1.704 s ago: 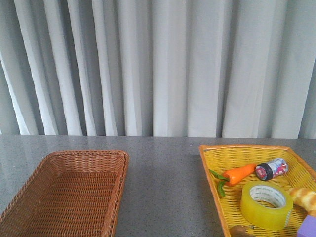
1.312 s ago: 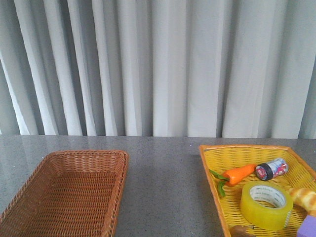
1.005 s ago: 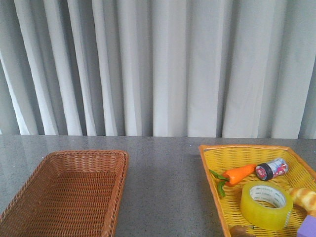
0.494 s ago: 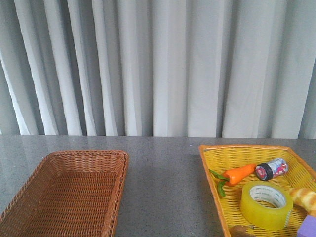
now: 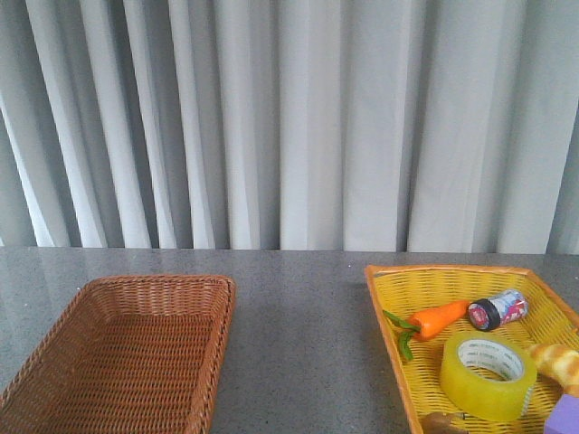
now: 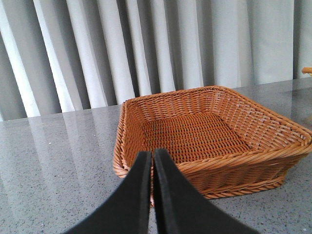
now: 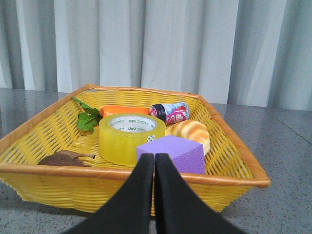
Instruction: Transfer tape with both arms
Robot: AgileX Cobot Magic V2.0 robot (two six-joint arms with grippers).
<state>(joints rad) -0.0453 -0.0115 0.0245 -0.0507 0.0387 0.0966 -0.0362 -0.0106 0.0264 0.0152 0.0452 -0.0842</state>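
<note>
The tape (image 5: 488,373) is a yellow translucent roll with a white printed core. It lies flat in the yellow basket (image 5: 389,312) at the front right of the table, and shows in the right wrist view (image 7: 127,137) too. My right gripper (image 7: 154,158) is shut and empty, low over the table just outside the yellow basket's near rim. My left gripper (image 6: 152,155) is shut and empty, just outside the near rim of the brown wicker basket (image 6: 273,127). Neither arm shows in the front view.
The yellow basket also holds a toy carrot (image 5: 438,317), a small jar with a black lid (image 5: 497,309), a bread piece (image 7: 189,131), a purple block (image 7: 175,152) and a brown pear-like thing with a stem. The brown wicker basket (image 5: 54,339) sits front left. Grey curtains hang behind.
</note>
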